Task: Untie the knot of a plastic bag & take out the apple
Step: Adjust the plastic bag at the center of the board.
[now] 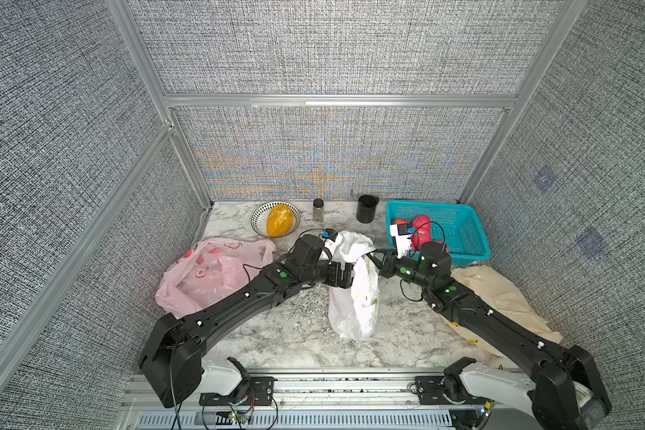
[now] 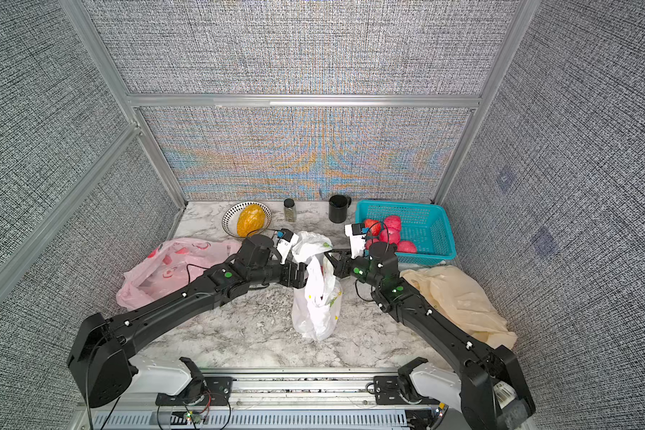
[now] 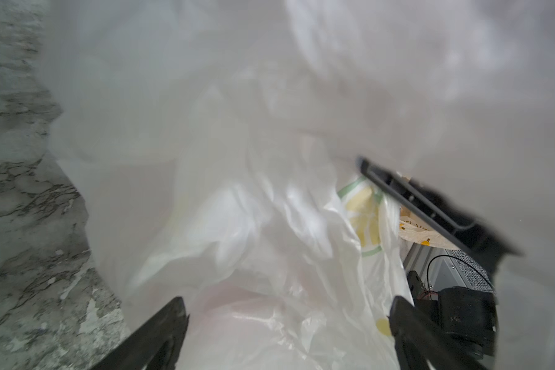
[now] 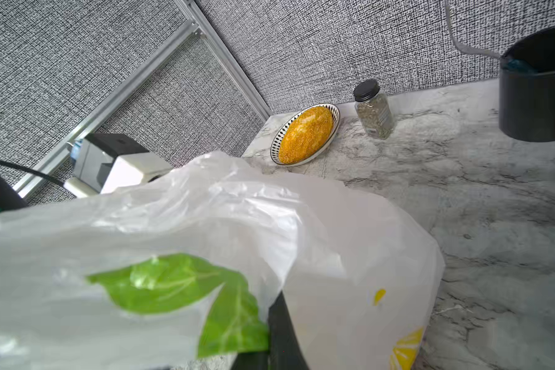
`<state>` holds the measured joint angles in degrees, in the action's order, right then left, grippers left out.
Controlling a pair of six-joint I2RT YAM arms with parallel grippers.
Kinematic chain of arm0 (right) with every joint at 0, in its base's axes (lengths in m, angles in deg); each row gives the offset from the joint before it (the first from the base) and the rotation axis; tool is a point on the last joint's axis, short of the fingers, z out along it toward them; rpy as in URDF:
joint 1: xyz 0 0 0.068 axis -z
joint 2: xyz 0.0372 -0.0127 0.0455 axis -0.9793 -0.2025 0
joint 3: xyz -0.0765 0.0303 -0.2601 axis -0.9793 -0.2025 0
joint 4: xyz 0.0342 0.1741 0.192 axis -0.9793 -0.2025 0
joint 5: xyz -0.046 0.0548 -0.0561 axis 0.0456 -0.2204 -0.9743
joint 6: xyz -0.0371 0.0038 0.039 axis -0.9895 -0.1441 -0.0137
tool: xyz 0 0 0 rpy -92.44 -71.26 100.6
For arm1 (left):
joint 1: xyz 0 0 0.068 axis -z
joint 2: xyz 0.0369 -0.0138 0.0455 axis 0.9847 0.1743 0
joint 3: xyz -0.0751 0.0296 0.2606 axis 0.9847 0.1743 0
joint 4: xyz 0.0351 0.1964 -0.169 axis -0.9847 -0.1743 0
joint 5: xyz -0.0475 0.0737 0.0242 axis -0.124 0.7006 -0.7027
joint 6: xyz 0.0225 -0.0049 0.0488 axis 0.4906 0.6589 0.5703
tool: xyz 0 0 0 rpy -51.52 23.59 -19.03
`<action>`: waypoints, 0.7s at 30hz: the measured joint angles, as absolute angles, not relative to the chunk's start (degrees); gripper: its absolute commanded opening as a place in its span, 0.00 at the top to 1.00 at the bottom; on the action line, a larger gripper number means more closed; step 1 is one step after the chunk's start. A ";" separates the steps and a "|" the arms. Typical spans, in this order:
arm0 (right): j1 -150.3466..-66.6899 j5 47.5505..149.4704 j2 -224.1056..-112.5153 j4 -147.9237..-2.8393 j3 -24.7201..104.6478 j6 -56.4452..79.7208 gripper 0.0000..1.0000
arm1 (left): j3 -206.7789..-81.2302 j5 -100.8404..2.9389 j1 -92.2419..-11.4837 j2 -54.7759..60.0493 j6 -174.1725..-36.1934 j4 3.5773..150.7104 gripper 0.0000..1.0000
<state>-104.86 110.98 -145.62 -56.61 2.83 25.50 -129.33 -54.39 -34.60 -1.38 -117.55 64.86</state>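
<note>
Two arms lean inward at the white bag [image 1: 353,309]: left jaws wide open, right jaws pinched shut on it.

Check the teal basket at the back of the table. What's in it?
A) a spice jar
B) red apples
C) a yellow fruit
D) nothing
B: several red apples lie inside the teal basket, while the yellow fruit sits in the patterned bowl and the spice jar stands on the table outside the basket.
</note>
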 measured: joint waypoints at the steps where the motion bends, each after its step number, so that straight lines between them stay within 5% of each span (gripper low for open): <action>1: -104.86 111.05 -145.47 -56.54 2.74 25.67 1.00 | -129.55 -53.63 -34.09 -0.76 -117.57 65.35 0.00; 9: -104.97 111.88 -143.94 -56.61 1.95 26.46 1.00 | -130.45 -43.66 -32.70 3.61 -119.78 65.28 0.08; 11: -104.97 112.12 -143.15 -56.67 1.45 26.46 1.00 | -130.36 -39.60 -32.72 3.65 -120.52 64.08 0.21; 14: -104.97 112.20 -141.84 -57.39 0.12 26.68 1.00 | -131.54 -33.89 -32.72 4.66 -121.24 61.30 0.59; 21: -102.11 110.94 -139.06 -60.78 -2.88 27.92 1.00 | -130.47 -24.95 -33.37 4.00 -122.07 55.60 0.86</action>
<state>-102.11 110.94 -139.06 -60.78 -2.88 27.92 -130.47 -24.95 -33.37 4.00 -122.07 55.60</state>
